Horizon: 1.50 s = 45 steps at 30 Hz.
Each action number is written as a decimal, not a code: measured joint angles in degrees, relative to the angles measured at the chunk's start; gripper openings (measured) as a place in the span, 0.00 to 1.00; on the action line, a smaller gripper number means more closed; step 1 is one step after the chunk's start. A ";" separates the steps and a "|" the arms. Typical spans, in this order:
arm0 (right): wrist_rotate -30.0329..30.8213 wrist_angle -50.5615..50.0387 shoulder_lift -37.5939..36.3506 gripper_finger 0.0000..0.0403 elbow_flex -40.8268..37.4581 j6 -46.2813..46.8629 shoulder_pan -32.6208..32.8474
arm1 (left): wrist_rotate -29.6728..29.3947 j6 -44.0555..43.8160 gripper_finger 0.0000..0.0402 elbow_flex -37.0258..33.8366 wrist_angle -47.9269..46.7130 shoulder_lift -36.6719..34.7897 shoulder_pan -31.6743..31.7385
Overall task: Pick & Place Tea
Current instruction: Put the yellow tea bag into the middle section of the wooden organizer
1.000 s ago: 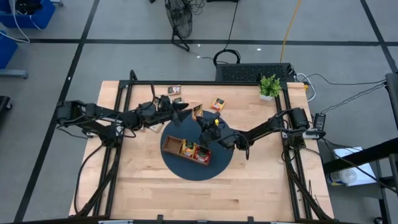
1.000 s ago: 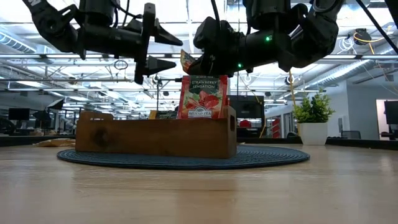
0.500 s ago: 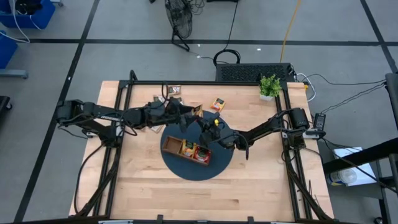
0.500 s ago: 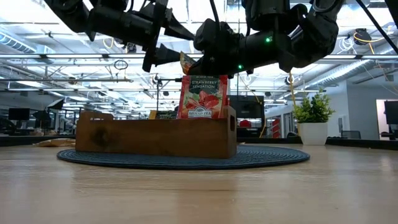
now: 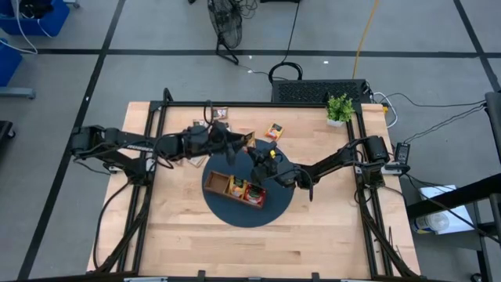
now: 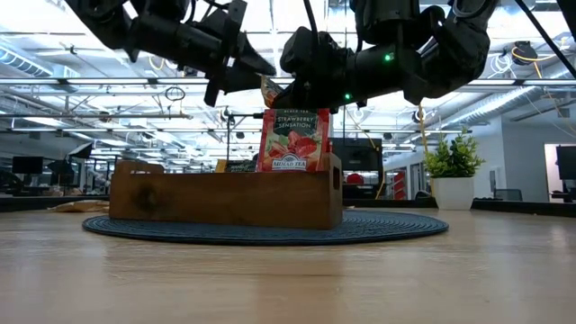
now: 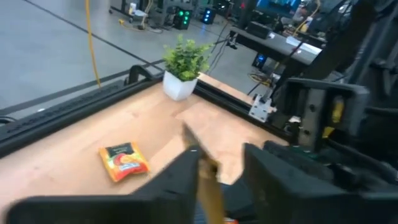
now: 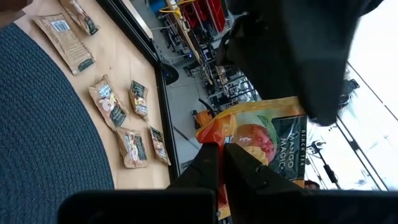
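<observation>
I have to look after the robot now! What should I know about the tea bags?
Right gripper: shut on an orange mango sachet, held in the air above the wooden tray.
Left gripper: at the same sachet, from the other side; whether it grips is unclear.
Done: a red strawberry sachet stands in the tray.
Left: the held sachet must go into the tray. Another orange sachet and brown sachets lie loose on the table.
</observation>
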 joint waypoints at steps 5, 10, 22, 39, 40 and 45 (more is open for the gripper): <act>0.04 -0.01 0.00 0.00 0.00 -0.06 0.14 | 3.29 -0.12 0.03 0.00 -1.41 0.00 1.95; 0.04 -0.02 0.00 0.00 0.00 0.06 0.32 | 4.96 1.83 0.01 0.00 -1.57 0.00 2.39; 10.67 1.11 -0.02 0.17 0.00 11.84 5.49 | -2.74 22.44 0.00 0.03 -12.52 -11.66 2.36; 24.33 8.18 -1.66 0.18 -0.20 12.42 9.90 | 31.10 32.78 0.00 -16.74 -1.34 -13.22 -2.05; 24.34 8.37 -1.69 0.18 -0.20 12.73 9.86 | 31.10 32.45 0.00 -18.43 1.11 -12.84 -2.50; 24.28 8.52 -1.68 0.18 -0.20 15.05 9.87 | 31.28 31.66 0.00 -24.29 12.85 -10.87 -4.45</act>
